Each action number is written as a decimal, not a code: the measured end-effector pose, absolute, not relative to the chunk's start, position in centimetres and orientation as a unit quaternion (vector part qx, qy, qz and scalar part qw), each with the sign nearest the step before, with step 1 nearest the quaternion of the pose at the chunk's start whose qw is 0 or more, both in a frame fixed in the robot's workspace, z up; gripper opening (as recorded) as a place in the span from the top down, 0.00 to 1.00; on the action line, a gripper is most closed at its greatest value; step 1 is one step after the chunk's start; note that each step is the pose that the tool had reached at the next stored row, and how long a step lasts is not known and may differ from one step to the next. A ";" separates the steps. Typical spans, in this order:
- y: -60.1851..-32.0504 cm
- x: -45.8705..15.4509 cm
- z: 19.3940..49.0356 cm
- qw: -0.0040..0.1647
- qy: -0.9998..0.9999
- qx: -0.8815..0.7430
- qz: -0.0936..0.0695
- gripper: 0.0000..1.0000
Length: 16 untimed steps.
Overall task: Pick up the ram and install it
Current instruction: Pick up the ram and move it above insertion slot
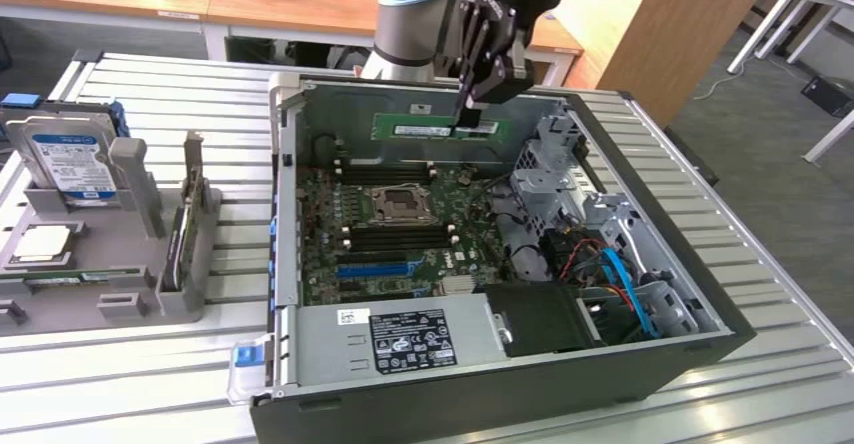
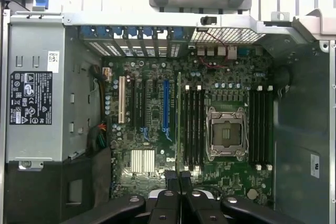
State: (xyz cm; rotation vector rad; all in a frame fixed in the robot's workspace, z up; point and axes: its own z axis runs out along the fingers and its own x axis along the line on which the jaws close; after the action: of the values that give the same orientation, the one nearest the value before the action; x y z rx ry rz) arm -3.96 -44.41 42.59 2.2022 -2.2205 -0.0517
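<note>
The fingers are pinched narrow on the ram, gripping its upper edge somewhat off the middle so the green stick hangs level, chips and white label facing outward. It sits over the open side of the computer case, close to the case's far wall in the exterior view. From the wrist, the fingers hold the ram edge-on as a thin line above the motherboard inside the case. Also inside the case, a CPU socket lies on the board and a power supply fills the near corner. Outside the case, towards the exterior view's left, a grey rack with a hard drive stands on the slatted worktop.
</note>
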 end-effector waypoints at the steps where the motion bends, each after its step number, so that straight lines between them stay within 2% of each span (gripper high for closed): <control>1: -44.3 -4.0 42.6 0.007 -0.710 0.704 -0.017 0.88; 16: -41.2 -4.0 42.2 0.007 -0.710 0.704 -0.016 0.88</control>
State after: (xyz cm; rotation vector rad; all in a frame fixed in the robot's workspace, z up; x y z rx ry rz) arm -3.96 -41.22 42.22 2.2016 -2.2199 -0.0489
